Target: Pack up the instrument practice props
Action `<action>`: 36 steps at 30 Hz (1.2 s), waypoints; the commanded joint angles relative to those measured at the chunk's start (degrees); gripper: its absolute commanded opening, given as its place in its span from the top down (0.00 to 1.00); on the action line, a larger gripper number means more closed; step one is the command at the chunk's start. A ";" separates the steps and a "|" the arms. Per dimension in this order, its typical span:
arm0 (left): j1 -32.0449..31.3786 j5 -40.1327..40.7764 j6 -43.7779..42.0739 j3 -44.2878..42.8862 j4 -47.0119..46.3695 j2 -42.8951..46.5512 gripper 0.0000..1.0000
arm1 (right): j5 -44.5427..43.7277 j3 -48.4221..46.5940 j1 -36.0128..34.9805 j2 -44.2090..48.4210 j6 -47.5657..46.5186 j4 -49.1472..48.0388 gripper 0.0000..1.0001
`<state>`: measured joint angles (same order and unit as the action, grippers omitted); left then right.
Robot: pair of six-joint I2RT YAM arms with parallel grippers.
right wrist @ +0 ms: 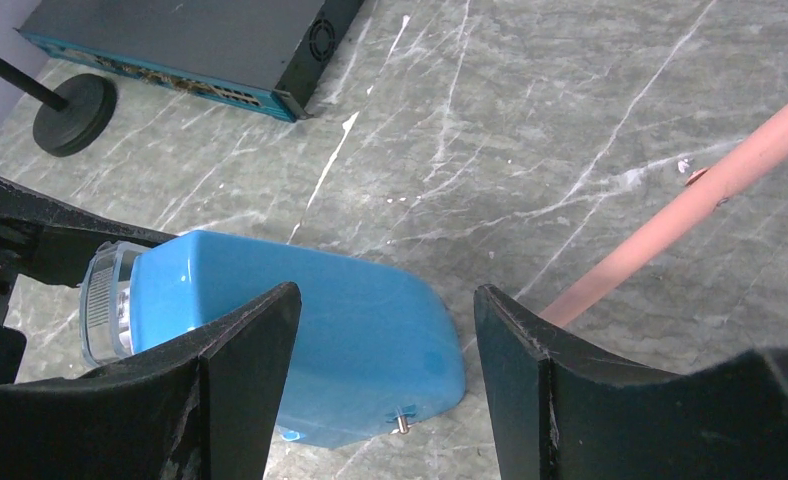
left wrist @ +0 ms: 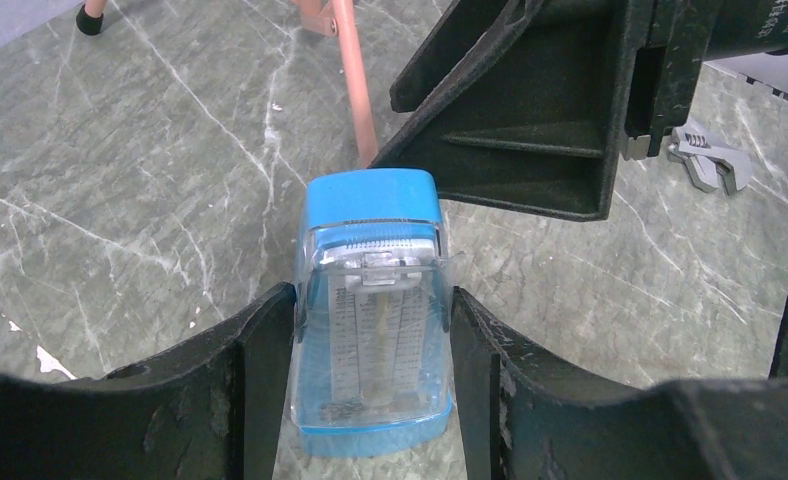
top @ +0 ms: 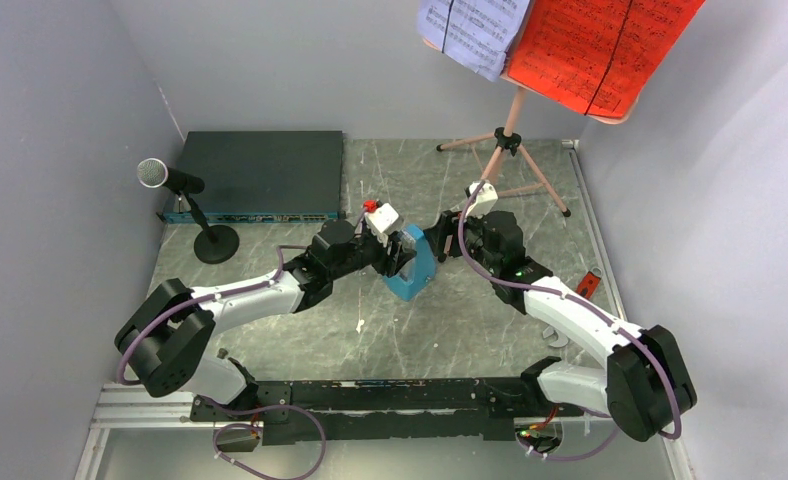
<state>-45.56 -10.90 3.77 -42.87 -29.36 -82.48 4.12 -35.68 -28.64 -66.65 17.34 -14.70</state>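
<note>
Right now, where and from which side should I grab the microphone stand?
Probably the thin black stem just above the round base, coming from the right: the wall crowds its left, the box its back, and the mesh head is too bulky.

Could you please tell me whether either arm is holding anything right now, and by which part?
The left gripper has its jaws closed on the metronome, one on each of its two sides. The right gripper is open and holds nothing.
</note>
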 commanded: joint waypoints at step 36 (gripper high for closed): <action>-0.14 1.02 4.38 17.56 -33.64 -7.61 0.45 | 5.10 4.09 -1.08 2.05 1.03 -4.80 0.28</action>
<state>-45.58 -10.24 8.47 -27.75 -65.56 -87.94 6.26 -32.45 -28.69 -66.41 17.63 -17.67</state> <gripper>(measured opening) 0.579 0.715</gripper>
